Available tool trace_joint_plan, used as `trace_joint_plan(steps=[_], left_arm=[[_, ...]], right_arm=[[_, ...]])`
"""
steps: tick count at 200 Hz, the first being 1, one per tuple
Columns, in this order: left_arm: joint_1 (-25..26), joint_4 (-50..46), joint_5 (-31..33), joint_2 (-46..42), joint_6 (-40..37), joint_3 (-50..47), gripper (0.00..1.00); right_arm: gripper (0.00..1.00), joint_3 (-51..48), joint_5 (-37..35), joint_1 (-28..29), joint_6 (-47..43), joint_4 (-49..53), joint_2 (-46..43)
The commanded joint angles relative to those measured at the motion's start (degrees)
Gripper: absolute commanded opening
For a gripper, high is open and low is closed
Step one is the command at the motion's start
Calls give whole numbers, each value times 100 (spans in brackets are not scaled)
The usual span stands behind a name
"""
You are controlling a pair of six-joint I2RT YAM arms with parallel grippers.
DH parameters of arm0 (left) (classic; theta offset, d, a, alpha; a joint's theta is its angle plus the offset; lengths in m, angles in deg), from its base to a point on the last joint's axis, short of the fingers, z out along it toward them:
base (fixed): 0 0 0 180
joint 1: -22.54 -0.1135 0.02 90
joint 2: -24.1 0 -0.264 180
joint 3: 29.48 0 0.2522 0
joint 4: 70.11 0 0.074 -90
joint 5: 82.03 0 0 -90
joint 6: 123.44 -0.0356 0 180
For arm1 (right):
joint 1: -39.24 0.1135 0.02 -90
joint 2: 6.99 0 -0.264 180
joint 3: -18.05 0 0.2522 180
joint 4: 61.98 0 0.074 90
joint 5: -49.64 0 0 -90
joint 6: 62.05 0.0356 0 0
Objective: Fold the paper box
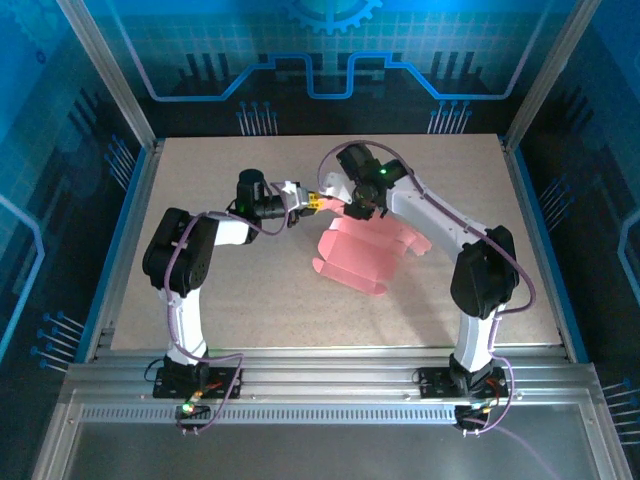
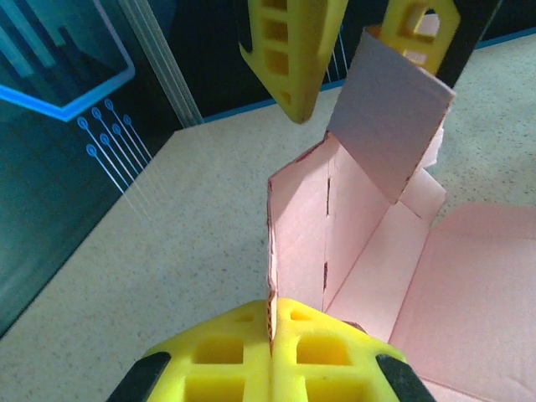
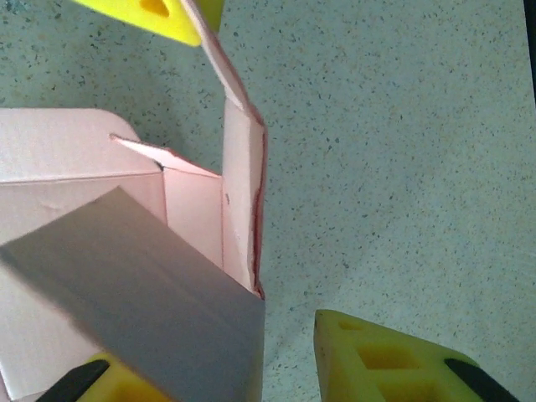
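Pink paper box (image 2: 360,251), left jaws clamping edge

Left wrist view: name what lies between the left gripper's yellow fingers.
An upright edge of the paper box, pinched in the shut left gripper; the left wrist view shows it.

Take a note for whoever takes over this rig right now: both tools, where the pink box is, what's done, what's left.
Left tool: shut on the edge of a raised wall of the paper box.
Right tool: open, jaws apart at the upright flap, not pinching it.
Box: mid-table, near both tools.
Done: one corner stands up.
Left: the rest lies flat; raise those panels and close it.
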Motion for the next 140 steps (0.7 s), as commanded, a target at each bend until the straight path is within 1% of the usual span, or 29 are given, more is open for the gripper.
trace_joint_plan(steps=[1, 14, 35, 52, 77, 116, 129, 140], left_arm=[[24, 420, -271, 45, -264, -54, 0], [15, 395, -280, 52, -292, -48, 0], [10, 403, -289, 87, -283, -36, 0], [14, 396, -280, 113, -253, 2, 0], [15, 360, -250, 138, -257, 39, 0], [15, 384, -238, 193, -213, 62, 0], [15, 345, -236, 206, -164, 83, 0], [5, 328, -237, 229, -122, 97, 0]], right_arm=[[38, -100, 217, -27, 81, 53, -343], [46, -211, 332, -89, 101, 66, -466], [47, -466, 381, -213, 91, 98, -689], [47, -653, 682, -280, 78, 238, -895], [42, -864, 903, -255, 72, 286, -1105], [30, -842, 354, -164, -17, 375, -917], [24, -833, 251, -148, -37, 400, -888], [22, -863, 176, -132, -40, 379, -913]])
